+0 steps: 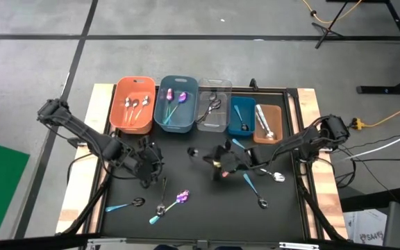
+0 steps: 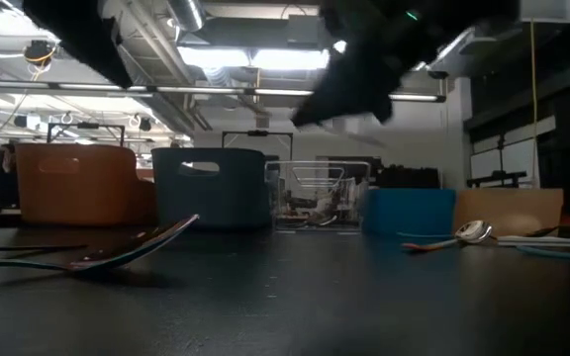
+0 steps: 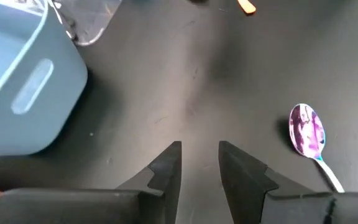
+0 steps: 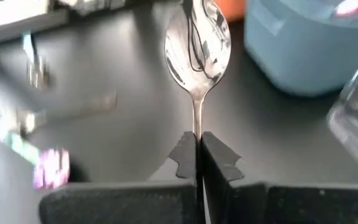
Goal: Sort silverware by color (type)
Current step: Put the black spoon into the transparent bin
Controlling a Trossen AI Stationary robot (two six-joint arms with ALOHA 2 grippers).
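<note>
My right gripper (image 4: 197, 140) is shut on a shiny silver spoon (image 4: 199, 40) above the middle of the black mat, and it also shows in the high view (image 1: 210, 158). My left gripper (image 3: 199, 155) stands open over the mat's left part (image 1: 146, 169), holding nothing. An iridescent purple spoon (image 3: 307, 129) lies flat on the mat a little off to its side. More silverware lies loose on the mat near the front (image 1: 160, 208) and on the right (image 1: 259, 198). Five bins stand in a row along the far edge. My right gripper pinches the silver spoon's thin handle (image 4: 197, 121) between its two fingers. The handle runs on in line with the fingers, and the bowl (image 4: 199, 37) sticks out ahead of them toward the table's left. The fingers come slanting down from the table's right. The spoon is clear of the mat.
From left to right, the bins are orange (image 1: 132, 104), grey-blue (image 1: 176, 103), clear (image 1: 214, 107), blue (image 1: 242, 114) and brown (image 1: 268, 123), each holding some utensils. A blue-handled spoon (image 1: 123, 205) lies front left. Another spoon (image 1: 278, 177) lies near the mat's right edge.
</note>
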